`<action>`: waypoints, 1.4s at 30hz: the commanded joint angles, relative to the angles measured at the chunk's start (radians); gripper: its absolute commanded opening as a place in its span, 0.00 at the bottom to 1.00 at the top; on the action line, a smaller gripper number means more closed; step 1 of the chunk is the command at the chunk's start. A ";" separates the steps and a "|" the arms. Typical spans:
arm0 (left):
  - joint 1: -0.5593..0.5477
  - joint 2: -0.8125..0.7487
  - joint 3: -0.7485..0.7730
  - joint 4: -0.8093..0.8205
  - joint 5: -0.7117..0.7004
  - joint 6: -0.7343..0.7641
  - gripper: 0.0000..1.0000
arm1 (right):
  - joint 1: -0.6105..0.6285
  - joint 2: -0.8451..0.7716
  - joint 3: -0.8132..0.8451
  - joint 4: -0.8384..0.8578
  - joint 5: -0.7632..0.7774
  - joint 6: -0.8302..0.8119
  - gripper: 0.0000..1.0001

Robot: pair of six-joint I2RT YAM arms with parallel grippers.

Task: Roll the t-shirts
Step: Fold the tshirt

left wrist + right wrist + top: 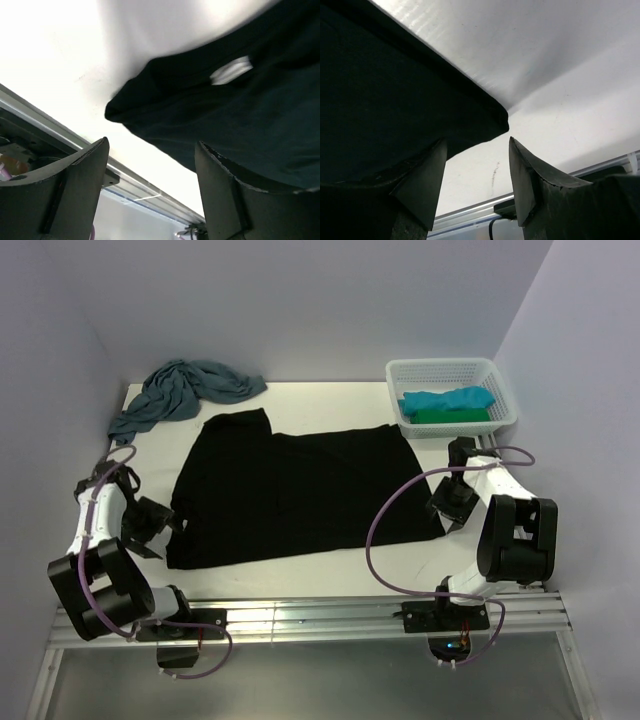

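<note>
Plain black shirt [300, 490] at centre; dusty-blue shirt [185, 390] at ten o'clock. White mesh basket [440, 363] at two o'clock holds turquoise shirt [445, 398] and green shirt [450, 416]. Surface [330, 405] white.

I see a white table [300, 578] boxed by pale lavender walls [330, 300] — aluminium rail [320, 617] along its near edge, soft even light.

Basket [440, 364] just beyond right hand [447, 520]

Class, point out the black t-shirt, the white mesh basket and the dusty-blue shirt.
black t-shirt [300, 495]: top view, cloth middle.
white mesh basket [460, 429]: top view, near wall.
dusty-blue shirt [182, 390]: top view, crumpled middle.
</note>
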 commanded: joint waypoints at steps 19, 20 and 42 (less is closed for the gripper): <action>-0.110 0.625 0.711 0.535 0.286 0.100 0.79 | 0.045 0.106 0.389 0.046 -0.137 0.049 0.60; -0.118 0.654 0.741 0.537 0.286 0.108 0.79 | 0.049 0.112 0.398 0.049 -0.141 0.052 0.60; -0.282 1.010 0.986 0.420 0.113 0.231 0.38 | 0.091 0.103 0.426 0.053 -0.154 0.121 0.59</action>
